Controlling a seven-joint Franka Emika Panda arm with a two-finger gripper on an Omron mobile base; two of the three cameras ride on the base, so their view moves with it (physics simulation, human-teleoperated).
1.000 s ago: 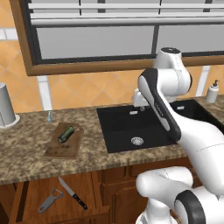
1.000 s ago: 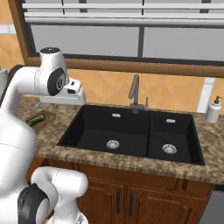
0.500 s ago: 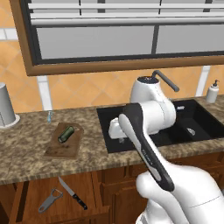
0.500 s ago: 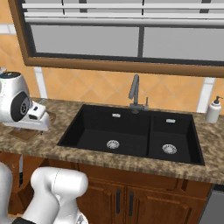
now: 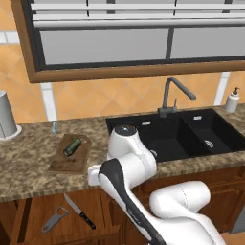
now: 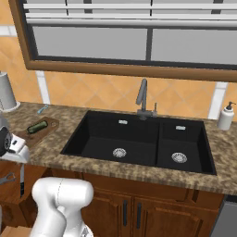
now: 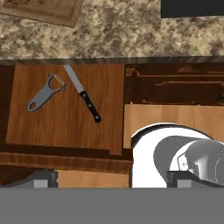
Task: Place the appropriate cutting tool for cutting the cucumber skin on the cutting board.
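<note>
Below the worktop edge, your tool hangs over an open drawer (image 7: pixel 65 109), and only its dark finger bases show at the bottom of the hand view, but you can tell that the fingers are apart. Beneath it, the grey peeler (image 7: pixel 45 93) lies on the drawer floor, forked head up toward the worktop, with the black-handled knife (image 7: pixel 82 93) just beside it, apart and not touching. From the left base view you see the same pair, peeler (image 5: pixel 54 219) and knife (image 5: pixel 79 211), in the drawer. Up on the granite worktop (image 5: pixel 28 158), the cucumber (image 5: pixel 72 146) rests on the wooden cutting board (image 5: pixel 67 161), left of the black sink (image 5: pixel 177 136).
</note>
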